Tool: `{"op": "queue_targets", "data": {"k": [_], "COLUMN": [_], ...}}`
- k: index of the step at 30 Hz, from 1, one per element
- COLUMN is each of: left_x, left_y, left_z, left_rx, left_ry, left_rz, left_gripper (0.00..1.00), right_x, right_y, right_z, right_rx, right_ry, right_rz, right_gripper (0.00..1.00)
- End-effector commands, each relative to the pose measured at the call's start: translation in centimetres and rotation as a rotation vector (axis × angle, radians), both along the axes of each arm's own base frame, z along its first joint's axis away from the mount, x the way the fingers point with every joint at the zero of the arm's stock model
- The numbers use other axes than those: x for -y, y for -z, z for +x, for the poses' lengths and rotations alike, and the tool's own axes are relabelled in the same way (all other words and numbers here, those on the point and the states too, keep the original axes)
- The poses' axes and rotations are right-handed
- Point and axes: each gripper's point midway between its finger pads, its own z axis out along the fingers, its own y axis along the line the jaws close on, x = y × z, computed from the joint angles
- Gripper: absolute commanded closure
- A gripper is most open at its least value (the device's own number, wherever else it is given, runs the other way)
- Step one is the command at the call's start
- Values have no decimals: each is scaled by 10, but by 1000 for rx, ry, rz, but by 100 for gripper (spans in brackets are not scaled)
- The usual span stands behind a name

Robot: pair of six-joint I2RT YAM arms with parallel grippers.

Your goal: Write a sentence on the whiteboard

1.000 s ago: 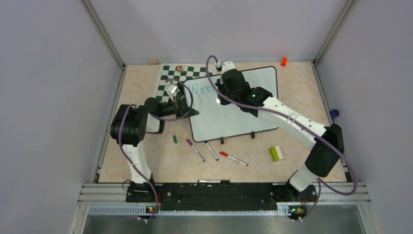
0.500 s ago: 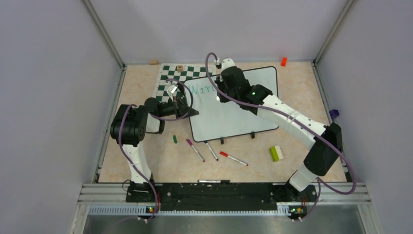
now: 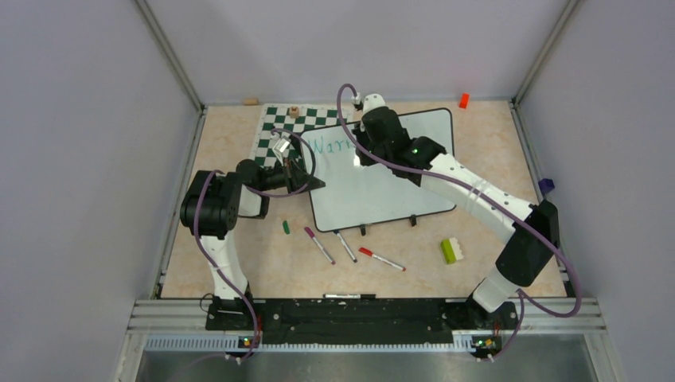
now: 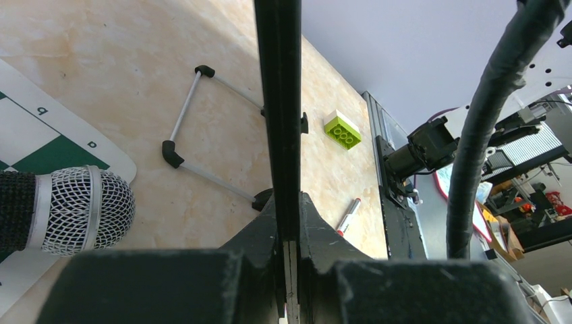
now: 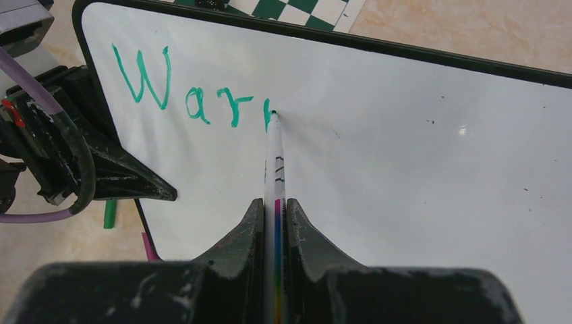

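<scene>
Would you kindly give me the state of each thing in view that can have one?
Glossy white black-rimmed whiteboard: left edge clamped, partly written on.
Teal-green handwritten sentence: unfinished, reads "War" plus one stroke.
White-barrelled marker: uncapped, tip touching the whiteboard.
Left gripper: shut on the whiteboard's edge.
Right gripper: shut on the marker.
Three loose markers on the table: capped, lying unused.
</scene>
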Motion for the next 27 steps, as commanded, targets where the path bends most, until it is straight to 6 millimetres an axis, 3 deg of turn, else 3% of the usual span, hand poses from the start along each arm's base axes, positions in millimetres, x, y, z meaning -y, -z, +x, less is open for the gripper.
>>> {"op": "queue_targets", "data": {"k": [1, 9, 22, 27], "left_x": [-4, -4, -4, -4], "left_y": [-26, -26, -26, -26], "left_z": [7, 7, 7, 7], "left_rx": [215, 216, 217, 216], "left_ry": [-40, -41, -40, -41], "left_rz": [-11, -12, -12, -12], "left_gripper": [100, 100, 100, 100], "right_x": [14, 21, 22, 22], "right_y": [-17, -15, 11, 7], "right_z": [16, 10, -6, -3], "right_rx": [42, 38, -33, -18], "right_ry": [71, 75, 36, 43], "right_rz": [1, -5, -12, -10], "right_gripper": [100, 100, 100, 100]}}
